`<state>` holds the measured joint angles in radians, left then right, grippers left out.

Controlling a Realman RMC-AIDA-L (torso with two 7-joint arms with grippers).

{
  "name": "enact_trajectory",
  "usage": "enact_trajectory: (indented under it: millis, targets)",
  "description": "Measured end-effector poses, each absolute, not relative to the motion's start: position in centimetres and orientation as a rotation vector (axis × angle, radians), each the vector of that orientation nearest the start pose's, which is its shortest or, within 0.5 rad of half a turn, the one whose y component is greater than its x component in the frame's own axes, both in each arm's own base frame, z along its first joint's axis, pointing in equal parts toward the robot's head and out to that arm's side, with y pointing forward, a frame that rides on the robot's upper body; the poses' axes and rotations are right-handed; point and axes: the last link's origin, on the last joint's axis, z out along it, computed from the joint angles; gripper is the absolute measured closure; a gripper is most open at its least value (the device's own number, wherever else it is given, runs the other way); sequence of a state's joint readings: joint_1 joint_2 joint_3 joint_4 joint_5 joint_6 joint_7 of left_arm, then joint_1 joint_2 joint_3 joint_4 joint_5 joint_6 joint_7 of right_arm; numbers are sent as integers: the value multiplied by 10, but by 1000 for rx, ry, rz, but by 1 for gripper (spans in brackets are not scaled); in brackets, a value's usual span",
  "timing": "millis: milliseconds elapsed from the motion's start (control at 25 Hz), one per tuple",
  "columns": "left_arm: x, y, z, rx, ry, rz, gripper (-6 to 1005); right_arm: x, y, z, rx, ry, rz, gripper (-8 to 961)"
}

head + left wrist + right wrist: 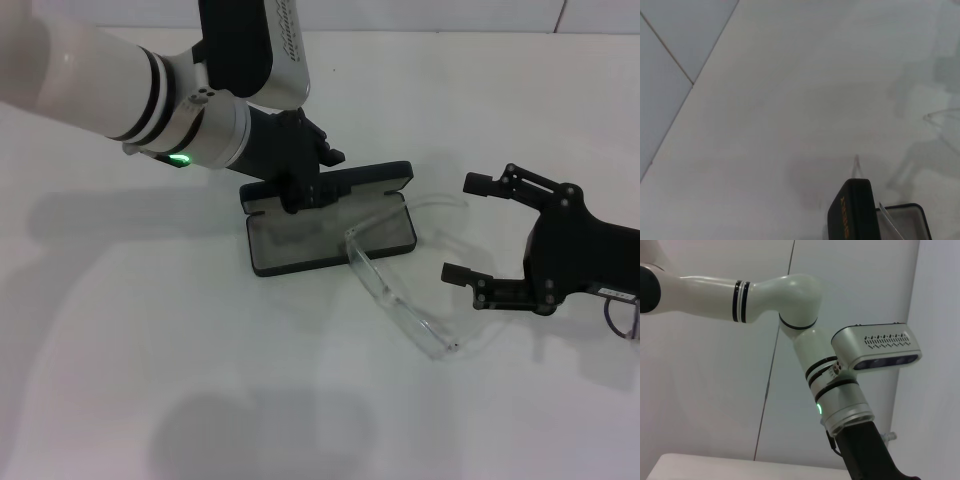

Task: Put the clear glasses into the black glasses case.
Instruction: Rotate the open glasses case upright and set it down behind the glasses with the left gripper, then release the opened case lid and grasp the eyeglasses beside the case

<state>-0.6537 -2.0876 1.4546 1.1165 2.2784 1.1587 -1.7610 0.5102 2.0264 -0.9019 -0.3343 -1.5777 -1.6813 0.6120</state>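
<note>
Two claws, yours to weigh: right claw spread, nearer the clear glasses, which lean on the open black glasses case, long axis diagonal. Left claw probably pinches the lid.

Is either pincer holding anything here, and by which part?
The left pincer grips the black glasses case at its raised lid. The right pincer is open and empty beside the clear glasses.
</note>
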Motion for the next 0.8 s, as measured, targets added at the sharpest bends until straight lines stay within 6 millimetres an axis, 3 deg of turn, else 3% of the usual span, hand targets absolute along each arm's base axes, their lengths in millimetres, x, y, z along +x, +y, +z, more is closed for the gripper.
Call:
enact_trajectory:
  millis: [160,320,480,600,800]
  targets:
    - [-150,384,-46,-2818,63,177,797,249,298,-18,-2584,-144,1012,98]
    - [-145,377,-38,-2802,71,72,633,250,298,-18,-2581,-138,1012,99]
    - [-139,366,-30,-2803,43,-155,498,252,297,-15,-2566,-123,1015,100]
    - [-146,356,-22,-2791,-26,-358,403,251,300,-11,-2573,-69,1030,101]
    - [-176,339,-7,-2686,-159,-747,402,242,310,7,-2674,79,1026,102]
